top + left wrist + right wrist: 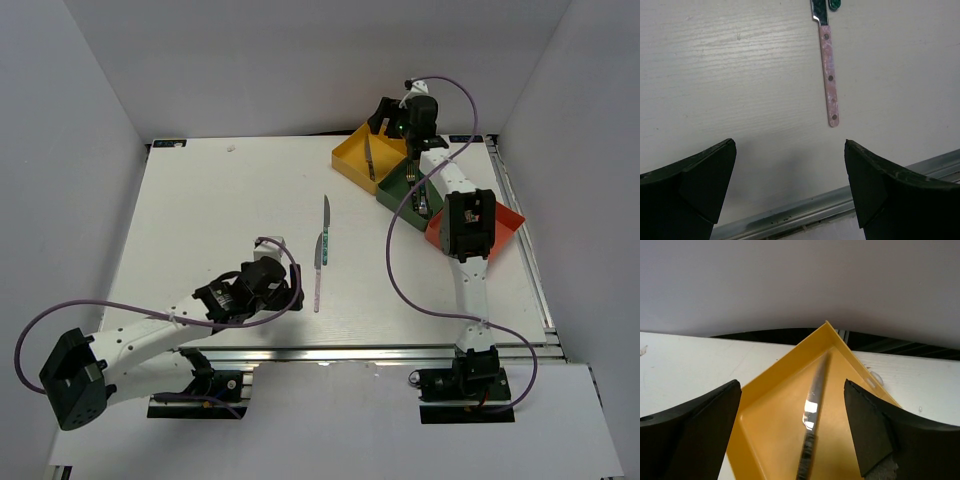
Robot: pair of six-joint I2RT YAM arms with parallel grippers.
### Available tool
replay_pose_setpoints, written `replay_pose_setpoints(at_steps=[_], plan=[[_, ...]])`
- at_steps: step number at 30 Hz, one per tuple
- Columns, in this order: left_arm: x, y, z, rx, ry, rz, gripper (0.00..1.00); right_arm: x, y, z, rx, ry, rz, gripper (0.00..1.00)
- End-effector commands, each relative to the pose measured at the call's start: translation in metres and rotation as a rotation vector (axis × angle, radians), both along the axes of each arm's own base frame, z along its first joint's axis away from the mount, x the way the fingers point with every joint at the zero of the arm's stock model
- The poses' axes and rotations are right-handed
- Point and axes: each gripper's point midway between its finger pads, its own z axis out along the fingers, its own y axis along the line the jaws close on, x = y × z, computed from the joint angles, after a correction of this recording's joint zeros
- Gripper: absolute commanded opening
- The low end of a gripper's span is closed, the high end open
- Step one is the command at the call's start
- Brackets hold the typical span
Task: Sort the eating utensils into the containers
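A pink-handled knife [318, 275] lies on the white table, and a teal-handled knife [325, 228] lies just beyond it. My left gripper [292, 292] is open and empty, just left of the pink handle [829, 75], which lies ahead of its fingers [705, 175]. The yellow tray [350, 152], dark green tray [397, 190] and red-orange tray [508, 222] stand in a row at the back right. A dark-handled knife [812, 415] lies in the yellow tray [770, 405]. My right gripper [792, 425] is open and empty above it. Utensils [422, 196] lie in the green tray.
The right arm [468, 225] hides much of the red-orange tray. An aluminium rail [840, 202] runs along the table's near edge, close under my left gripper. Grey walls enclose the table on three sides.
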Motion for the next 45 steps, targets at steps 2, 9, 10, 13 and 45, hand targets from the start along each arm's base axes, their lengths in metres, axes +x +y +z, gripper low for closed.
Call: replay_pose_setpoints(at_steps=[2,9,10,13,45], plan=[[0.019,-0.011,0.028,-0.054,-0.062,0.066,0.98,-0.001,-0.006,0.064,-0.029,-0.100,-0.033,0.89],[0.043,-0.039,0.015,-0.025,-0.036,0.086,0.98,-0.080,-0.043,0.150,-0.029,-0.036,-0.231,0.89],[0.048,-0.048,0.006,0.002,-0.013,0.080,0.98,-0.099,-0.044,0.152,-0.025,-0.017,-0.227,0.89],[0.060,-0.069,-0.002,0.034,0.012,0.050,0.88,-0.172,-0.042,0.137,-0.018,0.066,-0.184,0.89],[0.021,-0.061,0.001,-0.046,-0.019,0.066,0.00,-0.412,0.122,0.019,0.436,0.379,0.498,0.87]])
